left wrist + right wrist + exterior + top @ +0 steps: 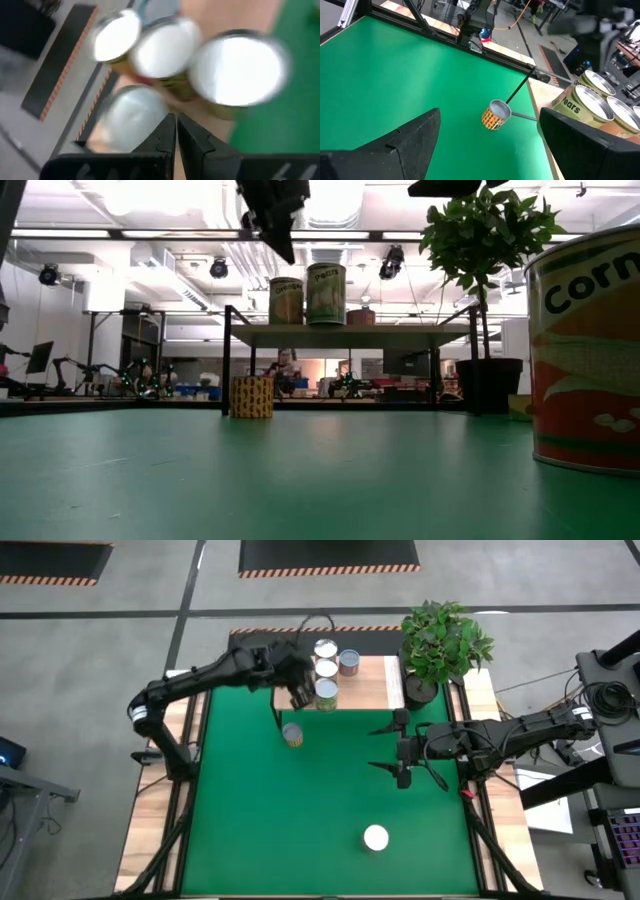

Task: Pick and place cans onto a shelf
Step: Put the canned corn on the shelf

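Five cans point(326, 668) stood on the shelf point(365, 690) at the far edge of the tabletop point(330, 810); three made a row running front to back, tops touching or nearly so, and the fourth point(349, 661) sat just beside them toward the plant point(440, 640) and the fifth on their other side, under the left arm; in the low view we saw two of them upright side by side on the shelf board. We found a sixth, orange-labelled can point(292, 734) upright on the green tabletop just in front of the shelf's left end, near one black leg; a seventh can point(375, 837) stood alone well apart, toward the near edge, and loomed large at the side of the low view. The left end effector point(300, 692) hung above the shelf's front left corner, just beside the nearest can of the row; its fingers point(167, 135) were clenched together on nothing. The right end effector point(402, 748) hovered over the tabletop's right half, well apart from every can; its fingers point(410, 135) were spread wide and released, empty. We could not tell the labels of the shelf cans from above.
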Robot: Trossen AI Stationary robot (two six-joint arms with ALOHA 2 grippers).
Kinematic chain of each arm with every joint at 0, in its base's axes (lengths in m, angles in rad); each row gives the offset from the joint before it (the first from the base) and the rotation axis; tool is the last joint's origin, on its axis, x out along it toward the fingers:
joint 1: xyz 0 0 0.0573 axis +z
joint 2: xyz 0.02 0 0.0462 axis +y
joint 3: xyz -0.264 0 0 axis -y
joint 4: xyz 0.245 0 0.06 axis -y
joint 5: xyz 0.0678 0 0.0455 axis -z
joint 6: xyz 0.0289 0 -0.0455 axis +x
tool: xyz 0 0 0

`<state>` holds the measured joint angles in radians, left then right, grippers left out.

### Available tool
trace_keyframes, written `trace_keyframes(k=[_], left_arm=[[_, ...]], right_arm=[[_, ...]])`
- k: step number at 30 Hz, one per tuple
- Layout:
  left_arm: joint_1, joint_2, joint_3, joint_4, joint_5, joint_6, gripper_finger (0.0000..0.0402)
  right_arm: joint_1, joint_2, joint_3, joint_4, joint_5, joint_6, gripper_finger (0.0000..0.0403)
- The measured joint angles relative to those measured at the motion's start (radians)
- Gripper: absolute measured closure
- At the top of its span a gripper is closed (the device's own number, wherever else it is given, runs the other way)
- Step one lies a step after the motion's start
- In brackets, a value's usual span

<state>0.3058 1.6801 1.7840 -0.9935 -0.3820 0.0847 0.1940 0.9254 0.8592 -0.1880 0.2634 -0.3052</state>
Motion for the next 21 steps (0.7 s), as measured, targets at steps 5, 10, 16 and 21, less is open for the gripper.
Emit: trace_keyframes(k=[5,10,16,21], left_arm=[[-0.145,-0.112,-0.170,0.159,0.000,0.011,0.0402],[-0.305,-0.267,-0.429,0.413,0.001,0.011,0.0402],[-0.465,-0.417,-0.709,0.688,0.002,0.011,0.0402],[-0.553,-0.477,-0.883,0.821,0.001,0.011,0.0402]], right_arm=[[0.000,0.000,0.000,0.000,0.000,0.022,0.0076],[0.000,0.002,0.000,0.000,0.000,0.063,0.0076],[0.000,0.028,0.000,-0.002,0.001,0.202,0.0076],[0.018,0.061,0.000,-0.071,-0.034,0.365,0.0076]])
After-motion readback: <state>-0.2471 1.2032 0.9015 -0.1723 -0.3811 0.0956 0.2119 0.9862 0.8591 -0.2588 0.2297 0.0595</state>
